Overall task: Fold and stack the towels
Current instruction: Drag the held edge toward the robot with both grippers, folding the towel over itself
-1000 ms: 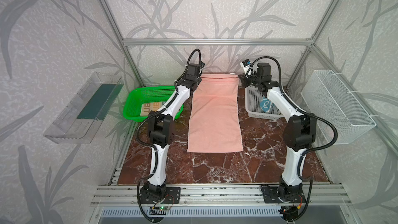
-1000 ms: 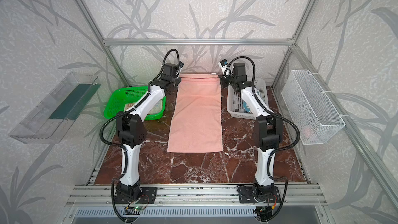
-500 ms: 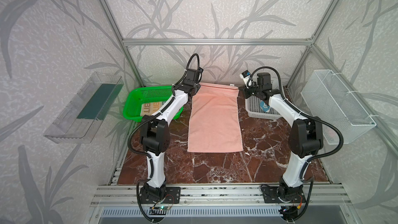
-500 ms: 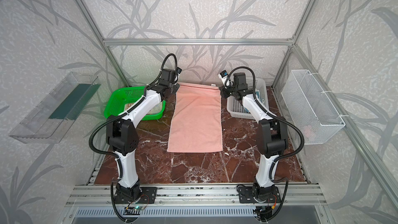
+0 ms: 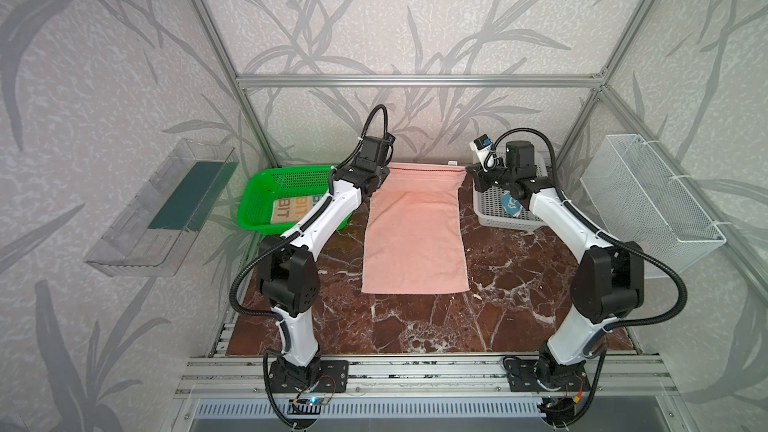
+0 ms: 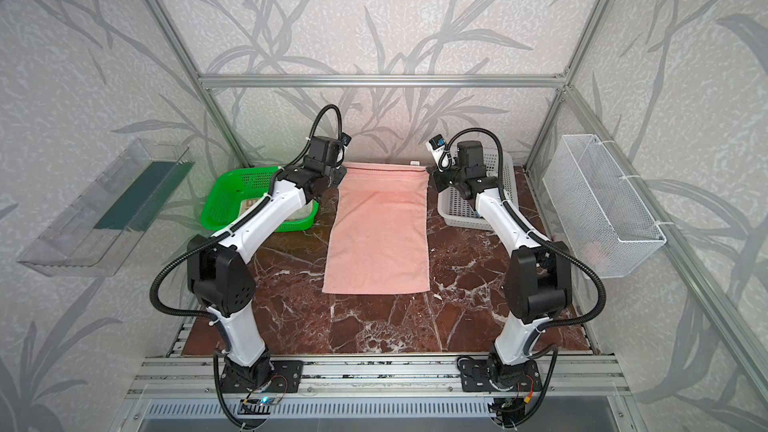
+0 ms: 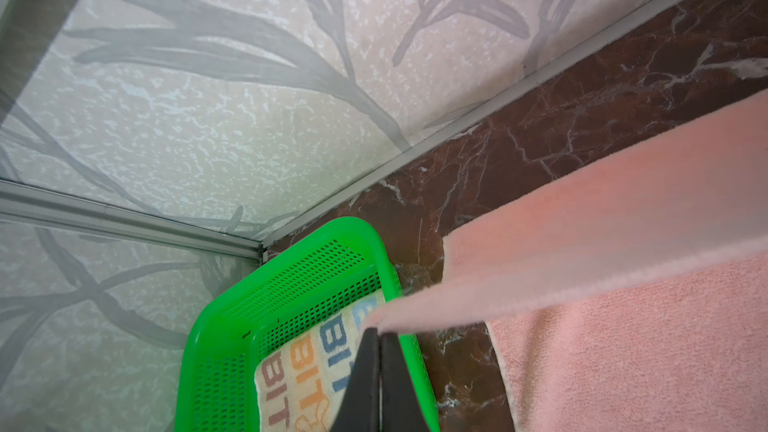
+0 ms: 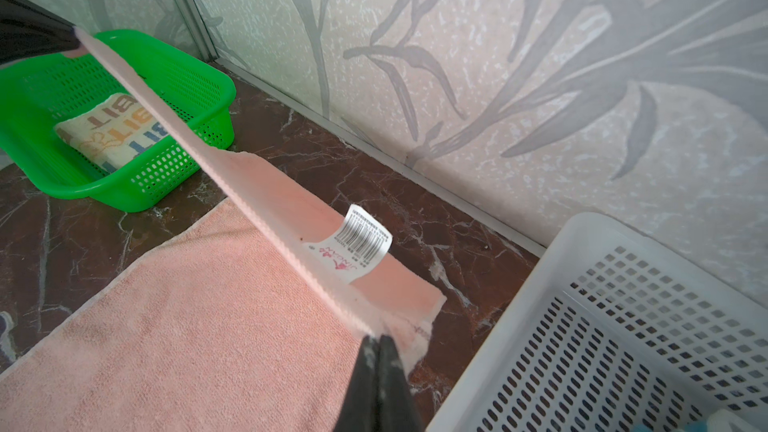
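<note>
Nearest the arm bases is the dark red marble tabletop (image 5: 415, 326). On it the large plain pink terry towel (image 5: 415, 243) lies lengthwise between the arms, flat except for its far edge, which is lifted and stretched taut.

To its left, the green perforated plastic basket (image 5: 266, 184) holds the folded cream towel with orange and blue "BIT" letters (image 5: 291, 209), partly hidden by the left forearm. To its right, the white slotted plastic basket (image 5: 494, 211) holds the small teal towel (image 5: 510, 204), which the right arm crosses.

Farthest back, the left gripper (image 7: 379, 332) is clamped on the pink towel's far left corner. The right gripper (image 8: 378, 338) is clamped on the far right corner, near a white barcode label (image 8: 365, 238).
</note>
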You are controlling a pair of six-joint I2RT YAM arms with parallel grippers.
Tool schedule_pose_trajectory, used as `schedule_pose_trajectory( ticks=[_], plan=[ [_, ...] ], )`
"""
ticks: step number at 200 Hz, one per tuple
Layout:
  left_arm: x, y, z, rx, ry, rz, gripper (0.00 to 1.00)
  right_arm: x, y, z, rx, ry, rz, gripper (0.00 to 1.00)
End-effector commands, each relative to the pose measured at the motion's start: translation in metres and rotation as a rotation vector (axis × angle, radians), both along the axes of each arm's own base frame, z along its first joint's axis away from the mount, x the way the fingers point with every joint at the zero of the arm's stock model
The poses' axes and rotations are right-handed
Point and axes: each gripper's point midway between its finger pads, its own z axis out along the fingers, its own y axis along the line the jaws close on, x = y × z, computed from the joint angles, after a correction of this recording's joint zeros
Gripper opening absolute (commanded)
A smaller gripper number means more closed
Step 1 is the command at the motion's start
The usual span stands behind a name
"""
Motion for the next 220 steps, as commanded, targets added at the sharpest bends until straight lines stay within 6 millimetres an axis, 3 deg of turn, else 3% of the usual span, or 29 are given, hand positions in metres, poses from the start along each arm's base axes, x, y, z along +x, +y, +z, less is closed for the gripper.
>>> schedule_pose_trajectory(
  ticks=[1, 48, 120, 220],
  plan=[
    [-0.021, 0.009, 0.005, 0.007, 0.004, 0.049, 0.00, -0.017, -0.008, 0.009, 0.003, 0.001, -0.015, 0.00],
    [-0.048, 0.004, -0.016, -0.004, 0.043, 0.059, 0.00, -0.044, -0.009, -0.024, 0.021, 0.083, -0.002, 0.00],
    [-0.083, 0.003, -0.040, -0.044, 0.085, 0.064, 0.00, -0.083, -0.005, -0.059, 0.008, 0.164, -0.003, 0.00],
    [-0.120, -0.012, -0.112, -0.055, 0.292, 0.054, 0.00, -0.126, 0.001, -0.126, 0.008, 0.421, -0.013, 0.00]
  ],
)
